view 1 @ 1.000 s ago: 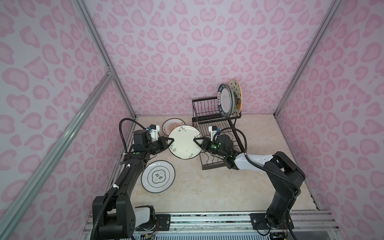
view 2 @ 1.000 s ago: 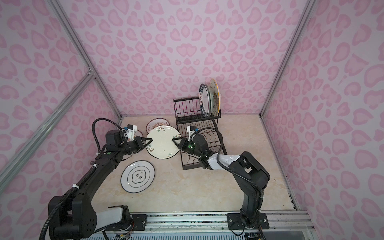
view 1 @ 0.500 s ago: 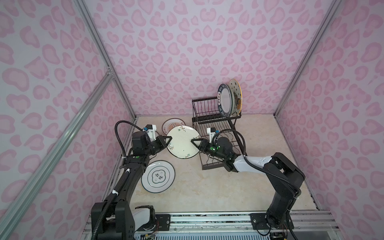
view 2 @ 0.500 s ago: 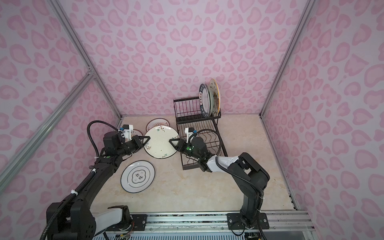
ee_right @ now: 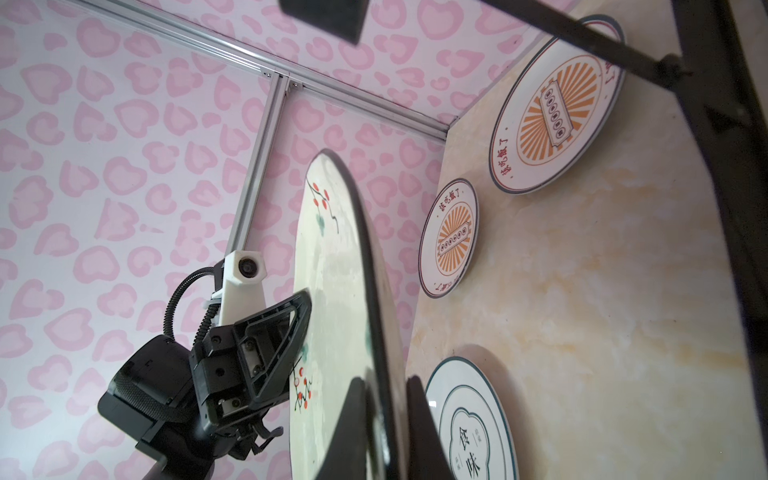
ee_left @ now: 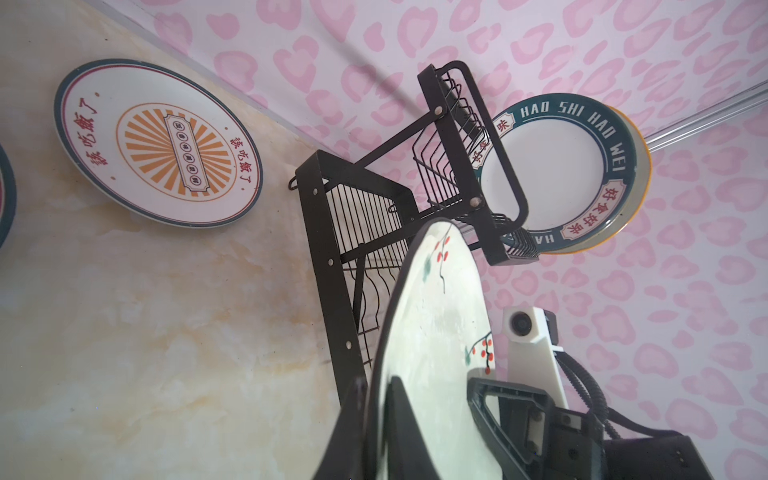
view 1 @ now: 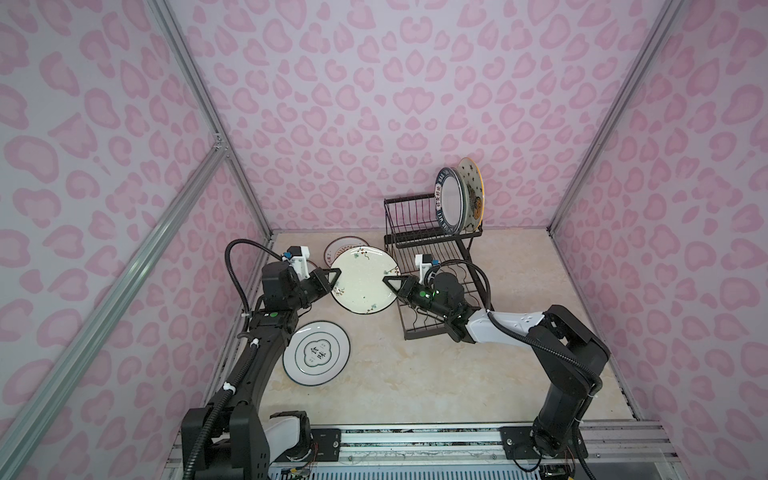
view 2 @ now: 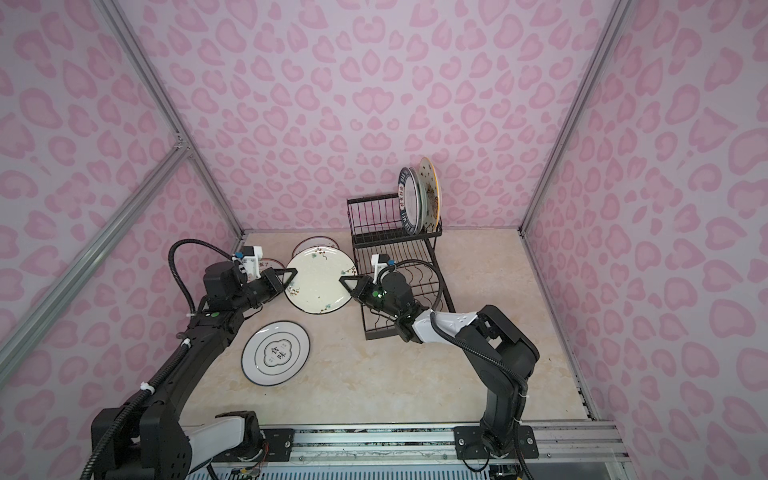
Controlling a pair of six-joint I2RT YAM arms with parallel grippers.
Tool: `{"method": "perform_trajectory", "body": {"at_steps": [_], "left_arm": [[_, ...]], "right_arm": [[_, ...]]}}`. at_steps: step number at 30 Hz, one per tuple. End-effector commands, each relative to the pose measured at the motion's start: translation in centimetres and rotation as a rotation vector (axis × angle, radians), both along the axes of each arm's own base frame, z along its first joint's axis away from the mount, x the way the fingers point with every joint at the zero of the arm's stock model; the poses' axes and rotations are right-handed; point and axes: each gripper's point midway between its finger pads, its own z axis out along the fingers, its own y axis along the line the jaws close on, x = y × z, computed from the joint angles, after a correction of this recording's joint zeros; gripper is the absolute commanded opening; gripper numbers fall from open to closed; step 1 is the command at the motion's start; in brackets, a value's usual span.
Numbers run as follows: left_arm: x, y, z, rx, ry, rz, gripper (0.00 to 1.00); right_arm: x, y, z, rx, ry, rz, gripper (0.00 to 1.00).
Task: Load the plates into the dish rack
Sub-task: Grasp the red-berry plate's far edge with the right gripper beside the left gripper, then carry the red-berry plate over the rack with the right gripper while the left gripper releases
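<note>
The cream branch plate (view 1: 363, 278) is held above the worktop (view 1: 395, 374), its left rim pinched in the left claw (view 1: 335, 274) and its right rim in the right claw (view 1: 388, 281). The dish rack (view 1: 415, 203) stands immediately right, nearer the right arm.

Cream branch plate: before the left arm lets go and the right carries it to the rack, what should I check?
1. Right gripper shut on the cream branch plate rim: ok.
2. Left gripper shut on the opposite rim: ok.
3. Plate lifted off the table: ok.
4. Free slots in the dish rack upper basket beside the navy-lettered plate: ok.
5. Right grip deep enough to carry the plate alone: cannot tell.
</note>
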Motion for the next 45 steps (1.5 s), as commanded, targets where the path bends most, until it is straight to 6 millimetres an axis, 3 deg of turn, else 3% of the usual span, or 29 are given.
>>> {"method": "perform_trajectory", "body": {"at_steps": [1,5,11,13,24,33,36,43,44,45], "left_arm": [[-0.3,0.0,0.0,0.021,0.013,-0.009,0.03],[-0.6,0.1,0.2,0.058,0.016,-0.009,0.10],[-1.1,1.3,0.1,0.111,0.023,0.043,0.42],[-1.2,1.5,0.3,0.118,0.020,0.052,0.46],[-1.8,3.8,0.9,0.150,0.010,0.136,0.48],[-1.9,4.2,1.1,0.155,-0.002,0.152,0.48],[-2.0,4.1,1.3,0.155,-0.006,0.148,0.48],[-2.3,3.9,1.2,0.151,-0.006,0.136,0.48],[-2.4,3.9,1.1,0.150,-0.005,0.135,0.48],[-2.5,3.8,1.1,0.149,-0.005,0.135,0.48]], "right_arm": [[-1.8,1.1,4.1,0.040,-0.199,0.102,0.00],[-1.6,0.6,4.6,0.023,-0.221,0.092,0.00],[-1.2,-0.6,5.2,-0.028,-0.248,0.066,0.00],[-1.1,-1.0,5.5,-0.046,-0.261,0.059,0.00],[-0.6,-3.9,8.6,-0.110,-0.353,0.022,0.00],[0.5,-6.2,13.7,-0.236,-0.511,-0.002,0.00],[1.5,-7.5,15.9,-0.274,-0.566,-0.030,0.00],[6.0,-11.8,20.0,-0.511,-0.675,-0.179,0.00],[6.4,-12.4,21.7,-0.518,-0.703,-0.208,0.00],[6.9,-12.7,22.1,-0.537,-0.712,-0.225,0.00]]}}
